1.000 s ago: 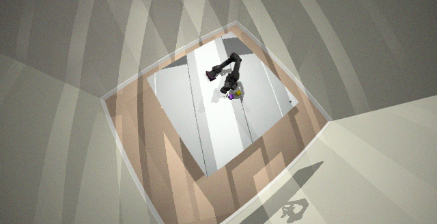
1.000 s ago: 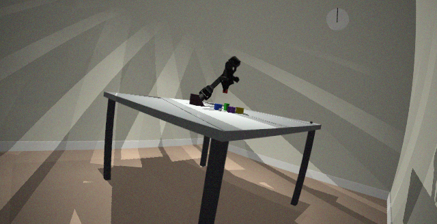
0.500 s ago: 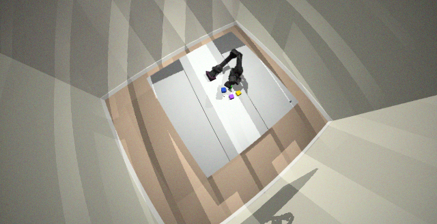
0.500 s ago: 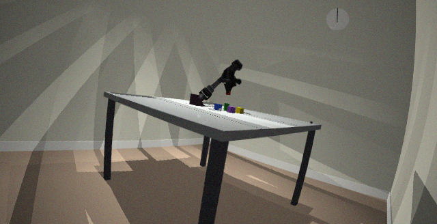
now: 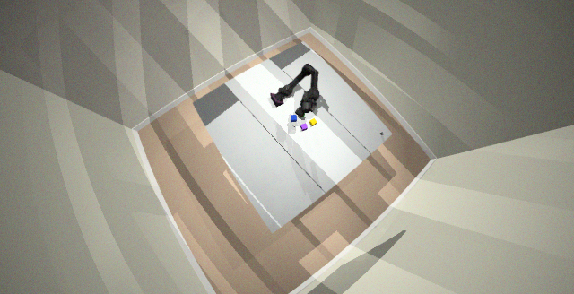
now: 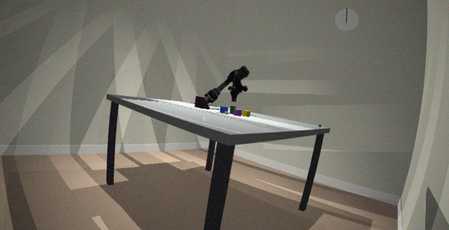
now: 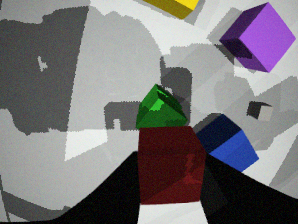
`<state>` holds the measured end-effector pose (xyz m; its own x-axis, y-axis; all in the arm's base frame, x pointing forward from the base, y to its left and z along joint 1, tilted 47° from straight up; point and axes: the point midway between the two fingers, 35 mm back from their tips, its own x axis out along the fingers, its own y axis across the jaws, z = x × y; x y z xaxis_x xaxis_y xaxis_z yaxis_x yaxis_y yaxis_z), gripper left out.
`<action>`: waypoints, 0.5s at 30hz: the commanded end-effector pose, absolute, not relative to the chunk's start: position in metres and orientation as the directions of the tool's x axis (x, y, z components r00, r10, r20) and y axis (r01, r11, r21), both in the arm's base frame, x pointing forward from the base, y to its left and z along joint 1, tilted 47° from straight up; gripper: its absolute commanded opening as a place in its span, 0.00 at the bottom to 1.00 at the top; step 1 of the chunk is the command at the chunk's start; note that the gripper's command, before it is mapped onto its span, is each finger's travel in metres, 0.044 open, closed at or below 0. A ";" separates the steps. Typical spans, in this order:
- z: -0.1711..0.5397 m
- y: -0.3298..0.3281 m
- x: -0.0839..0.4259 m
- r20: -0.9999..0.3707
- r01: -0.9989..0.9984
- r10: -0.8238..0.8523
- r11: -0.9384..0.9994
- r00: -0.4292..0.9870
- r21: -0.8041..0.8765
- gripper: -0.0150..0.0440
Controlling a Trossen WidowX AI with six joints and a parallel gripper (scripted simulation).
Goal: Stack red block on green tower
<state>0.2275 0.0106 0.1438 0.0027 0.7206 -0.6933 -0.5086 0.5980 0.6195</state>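
My gripper is shut on the red block and holds it in the air. In the exterior view the red block is above the green tower, with a gap between them. The green tower stands upright on the table. In the wrist view it shows just beyond the red block's far edge, and the block may hide part of it. In the top view the arm hides the red block and most of the tower.
A blue block stands close beside the green tower. A purple block and a yellow block stand farther off. A small pale cube lies near the blue block.
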 end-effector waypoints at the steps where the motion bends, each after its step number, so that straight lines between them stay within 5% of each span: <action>1: 0.140 0.012 0.228 -0.690 -0.506 0.724 0.594 -0.002 0.625 0.25; 15: 0.120 0.034 0.228 -0.689 -0.507 0.725 0.593 -0.001 0.625 0.25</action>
